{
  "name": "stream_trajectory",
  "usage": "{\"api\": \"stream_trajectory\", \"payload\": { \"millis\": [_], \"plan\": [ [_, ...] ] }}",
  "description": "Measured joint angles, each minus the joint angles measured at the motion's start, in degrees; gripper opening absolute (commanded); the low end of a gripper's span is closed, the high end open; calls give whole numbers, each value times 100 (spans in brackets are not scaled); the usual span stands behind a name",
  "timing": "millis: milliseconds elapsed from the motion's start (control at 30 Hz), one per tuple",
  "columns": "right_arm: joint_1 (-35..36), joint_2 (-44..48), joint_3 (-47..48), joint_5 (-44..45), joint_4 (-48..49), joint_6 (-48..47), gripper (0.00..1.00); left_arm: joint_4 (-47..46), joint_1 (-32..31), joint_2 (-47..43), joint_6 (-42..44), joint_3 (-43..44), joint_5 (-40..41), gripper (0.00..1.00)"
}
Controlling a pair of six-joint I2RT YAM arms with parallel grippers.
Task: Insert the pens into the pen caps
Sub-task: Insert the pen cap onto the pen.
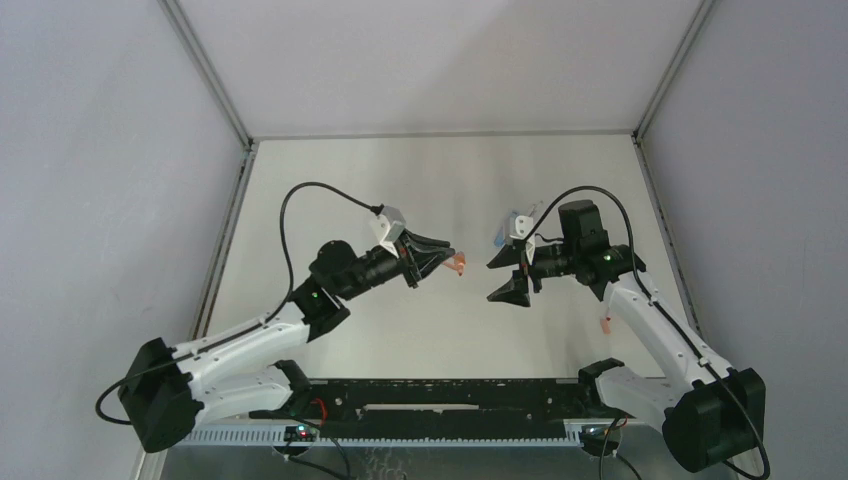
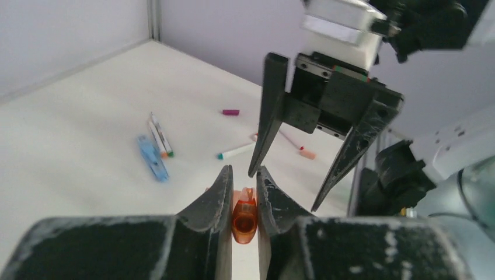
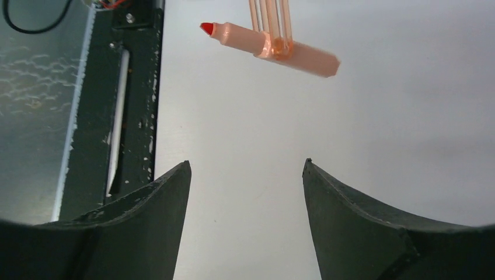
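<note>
My left gripper (image 2: pixel 244 175) is shut on a translucent orange pen cap (image 2: pixel 244 219), held above the table mid-scene (image 1: pixel 457 265). Facing it, my right gripper (image 3: pixel 246 162) stands open and empty, its fingertips (image 2: pixel 252 172) a clear gap away from the left one's. In the right wrist view a ribbed salmon tube (image 3: pixel 269 20) reaches in from the top edge. A salmon pen (image 3: pixel 274 48) with a red tip lies crosswise at its end; I cannot tell if they touch. On the table lie two pens (image 2: pixel 159 136), a teal-tipped pen (image 2: pixel 236 151), a red-tipped pen (image 2: pixel 290 140), a light blue (image 2: pixel 153 158) piece, and magenta and salmon (image 2: pixel 308 154) caps.
A black rail (image 1: pixel 440 400) runs along the table's near edge between the arm bases. Grey walls with metal frame posts (image 1: pixel 205 70) close in the white table on three sides. A small pink piece (image 1: pixel 606 322) lies beside the right arm.
</note>
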State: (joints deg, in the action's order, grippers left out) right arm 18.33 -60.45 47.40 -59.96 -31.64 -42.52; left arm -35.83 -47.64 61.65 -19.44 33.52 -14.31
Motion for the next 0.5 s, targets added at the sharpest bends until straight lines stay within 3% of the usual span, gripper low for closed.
{"api": "stream_trajectory", "payload": {
  "millis": [233, 500],
  "plan": [
    [-44, 81, 0, -448, 155, 452, 78, 2006, -450, -321, 2114, 1040, -643, 0],
    [4, 254, -17, -603, 391, 595, 75, 3342, -785, -254, 3012, 1617, -1005, 0]
  ]
}}
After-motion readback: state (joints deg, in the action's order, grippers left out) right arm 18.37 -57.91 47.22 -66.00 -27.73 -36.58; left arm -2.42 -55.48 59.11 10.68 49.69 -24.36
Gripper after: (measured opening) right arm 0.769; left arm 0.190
